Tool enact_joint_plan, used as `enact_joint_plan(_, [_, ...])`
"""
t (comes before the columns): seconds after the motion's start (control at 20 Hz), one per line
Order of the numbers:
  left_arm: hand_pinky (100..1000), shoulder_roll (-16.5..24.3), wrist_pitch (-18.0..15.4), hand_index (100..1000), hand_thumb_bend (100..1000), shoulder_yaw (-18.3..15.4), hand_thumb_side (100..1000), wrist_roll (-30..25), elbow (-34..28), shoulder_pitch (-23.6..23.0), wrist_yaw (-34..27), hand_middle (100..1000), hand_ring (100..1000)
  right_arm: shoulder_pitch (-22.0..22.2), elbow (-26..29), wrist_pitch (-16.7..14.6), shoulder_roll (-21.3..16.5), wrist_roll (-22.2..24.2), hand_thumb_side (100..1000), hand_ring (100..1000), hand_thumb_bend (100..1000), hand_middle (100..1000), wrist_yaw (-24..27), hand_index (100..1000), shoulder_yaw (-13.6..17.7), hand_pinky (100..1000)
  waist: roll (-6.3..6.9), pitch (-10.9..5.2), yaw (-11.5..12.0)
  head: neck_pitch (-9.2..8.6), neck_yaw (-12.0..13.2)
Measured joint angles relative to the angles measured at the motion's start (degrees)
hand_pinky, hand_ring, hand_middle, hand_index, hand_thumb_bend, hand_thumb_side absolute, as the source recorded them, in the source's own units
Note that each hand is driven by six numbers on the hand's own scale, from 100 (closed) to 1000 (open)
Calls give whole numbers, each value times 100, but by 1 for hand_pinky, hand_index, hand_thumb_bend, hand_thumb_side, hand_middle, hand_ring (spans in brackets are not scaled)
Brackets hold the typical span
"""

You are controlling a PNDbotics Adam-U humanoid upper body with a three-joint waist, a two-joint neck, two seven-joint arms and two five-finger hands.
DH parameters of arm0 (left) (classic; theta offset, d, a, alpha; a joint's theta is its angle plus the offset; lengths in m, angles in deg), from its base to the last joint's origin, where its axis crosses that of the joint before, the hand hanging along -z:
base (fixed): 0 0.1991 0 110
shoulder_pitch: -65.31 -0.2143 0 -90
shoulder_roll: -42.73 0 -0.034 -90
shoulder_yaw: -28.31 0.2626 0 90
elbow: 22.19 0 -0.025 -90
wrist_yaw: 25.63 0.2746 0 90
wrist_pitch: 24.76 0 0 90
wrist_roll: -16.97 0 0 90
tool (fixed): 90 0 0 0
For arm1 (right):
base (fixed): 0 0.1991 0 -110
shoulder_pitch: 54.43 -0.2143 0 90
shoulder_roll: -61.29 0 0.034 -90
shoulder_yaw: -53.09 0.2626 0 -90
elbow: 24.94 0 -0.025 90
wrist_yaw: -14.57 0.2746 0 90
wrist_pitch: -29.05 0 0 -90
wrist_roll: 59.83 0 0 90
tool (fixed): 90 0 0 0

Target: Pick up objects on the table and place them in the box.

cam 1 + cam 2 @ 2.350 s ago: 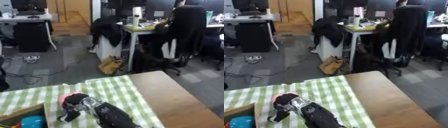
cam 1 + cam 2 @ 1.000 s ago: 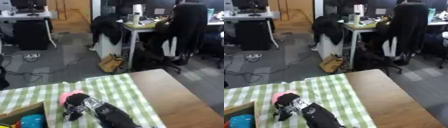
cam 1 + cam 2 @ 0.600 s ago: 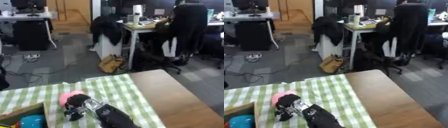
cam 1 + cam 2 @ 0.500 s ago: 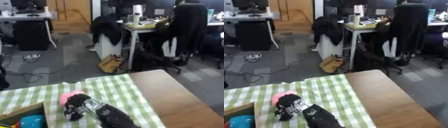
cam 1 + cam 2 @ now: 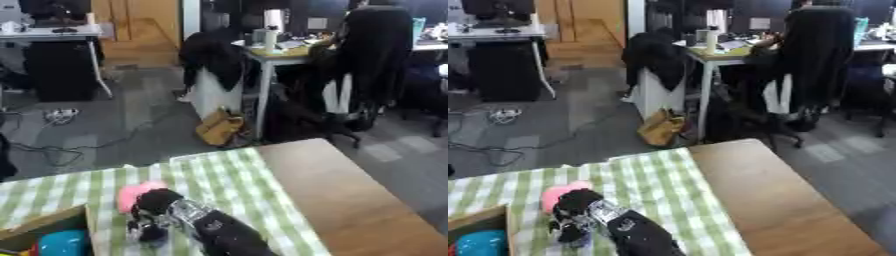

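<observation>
Since the earliest pictures, the right hand [image 5: 156, 216] has drawn slightly nearer along the green checked cloth [image 5: 236, 185]. Its fingers, previously spread over the pink object [image 5: 134, 194], are now curled down on that object's near side. More of the pink object is exposed on the far-left side of the hand.

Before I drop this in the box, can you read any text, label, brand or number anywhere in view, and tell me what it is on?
Readable text: none.
Pink object at the right hand: no print visible.
Box and the blue object inside it: no label visible.
Green checked cloth: pattern only.
Bottle on the far desk: any marking is too blurred to read.
</observation>
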Motion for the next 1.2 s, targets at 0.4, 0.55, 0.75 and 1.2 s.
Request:
enact_joint_plan(0.4, [837, 0, -2, 861, 236, -14, 1000, 9, 0, 0, 8, 836, 874, 4, -38, -240, -25, 178, 1000, 772, 600, 769, -76, 848, -38, 833, 0, 0, -32, 39, -13])
enact_joint_plan(0.55, [837, 0, 4, 861, 236, -15, 1000, 17, 0, 0, 16, 835, 874, -1, -91, -470, -27, 574, 1000, 815, 610, 804, -146, 871, -33, 842, 0, 0, -60, 59, -21])
enact_joint_plan(0.75, [838, 0, 10, 861, 236, -16, 1000, 24, 0, -1, 25, 835, 874, -88, -96, -622, -41, 1126, 1000, 826, 566, 818, -85, 876, 62, 829, 9, -5, -70, 63, -30])
enact_joint_plan(1.2, [836, 0, 18, 862, 241, -15, 1000, 27, 0, -50, 34, 835, 875, -191, -80, -635, -46, 2148, 914, 849, 640, 857, 371, 891, 62, 846, 32, -104, -115, 142, -70])
